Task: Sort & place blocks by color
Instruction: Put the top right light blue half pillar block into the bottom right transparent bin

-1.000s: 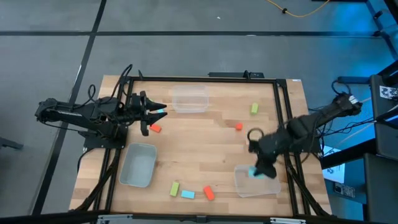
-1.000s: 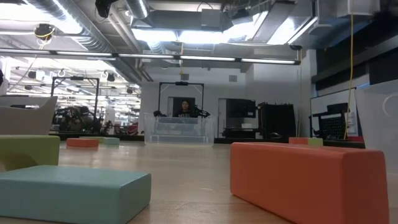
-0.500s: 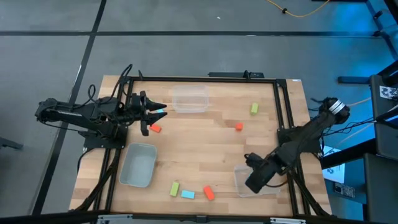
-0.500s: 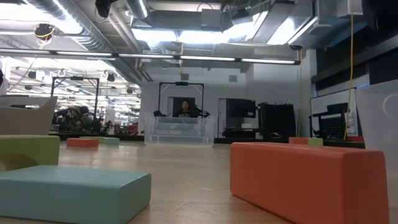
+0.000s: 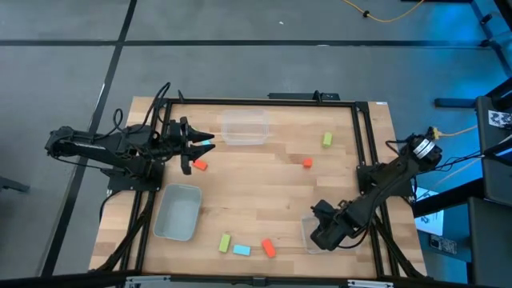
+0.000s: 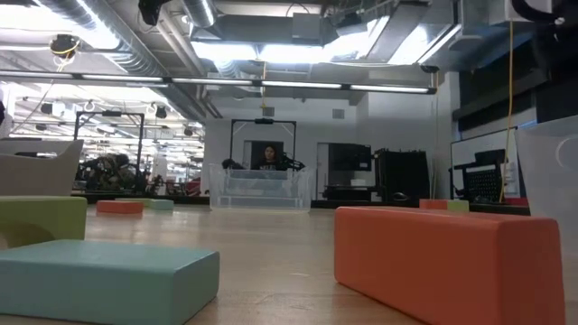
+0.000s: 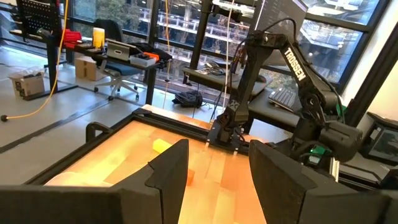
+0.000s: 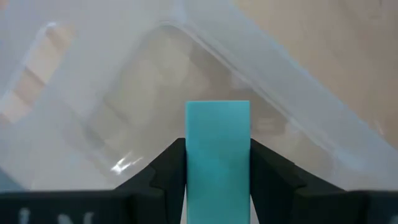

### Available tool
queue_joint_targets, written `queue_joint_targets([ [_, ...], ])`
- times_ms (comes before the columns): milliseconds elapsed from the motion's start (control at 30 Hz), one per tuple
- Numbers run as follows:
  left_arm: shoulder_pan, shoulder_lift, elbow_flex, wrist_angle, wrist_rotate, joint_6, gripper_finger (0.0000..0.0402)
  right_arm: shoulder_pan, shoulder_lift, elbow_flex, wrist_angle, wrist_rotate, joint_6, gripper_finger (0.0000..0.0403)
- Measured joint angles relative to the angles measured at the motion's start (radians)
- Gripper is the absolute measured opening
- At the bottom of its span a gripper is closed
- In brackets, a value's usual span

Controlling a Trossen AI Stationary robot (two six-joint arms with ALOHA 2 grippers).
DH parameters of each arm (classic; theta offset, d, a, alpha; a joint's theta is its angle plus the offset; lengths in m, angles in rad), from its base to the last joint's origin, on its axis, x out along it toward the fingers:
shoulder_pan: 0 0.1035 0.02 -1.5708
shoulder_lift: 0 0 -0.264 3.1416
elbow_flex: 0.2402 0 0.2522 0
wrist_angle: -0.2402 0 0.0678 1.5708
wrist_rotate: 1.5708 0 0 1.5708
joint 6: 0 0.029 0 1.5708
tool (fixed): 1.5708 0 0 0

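Note:
My right gripper (image 5: 322, 235) is low over the clear bin (image 5: 346, 242) at the table's near right, shut on a cyan block (image 8: 217, 121). My left gripper (image 5: 202, 145) waits open at the far left, pointing level across the table (image 7: 217, 163). A cyan block (image 5: 207, 144) shows at its tip and an orange-red one (image 5: 199, 166) lies beside it. Yellow-green (image 5: 225, 242), cyan (image 5: 241, 250) and orange-red (image 5: 269, 248) blocks lie flat by the near edge. Another orange-red block (image 5: 306, 162) and a yellow-green one (image 5: 326, 139) lie far right. My right gripper pinches the cyan block by its two long sides (image 8: 193, 149) between the two fingers (image 8: 166, 174). The block's free end (image 8: 217, 109) juts out past the fingertips. It hangs over the clear bin's floor (image 8: 124, 106); whether it touches the floor I cannot tell.
A clear bin (image 5: 244, 128) stands at the far edge and a greyish bin (image 5: 178, 212) at the near left. A black frame (image 5: 364, 144) runs round the table. Bare wood (image 5: 256, 192) lies in the middle. A person (image 6: 268, 155) sits far behind the table.
My right arm has stretched out and its gripper has moved a little toward the near edge and down over the near right bin, still shut on the cyan block.

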Motion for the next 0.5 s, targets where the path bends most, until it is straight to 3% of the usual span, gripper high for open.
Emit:
queue_joint_targets([
  [500, 0.0, 0.0, 0.0, 0.0, -0.004, 0.0, 0.0163, 0.003, 0.111, 0.003, 0.005, 0.057, -0.078, 0.0139],
])
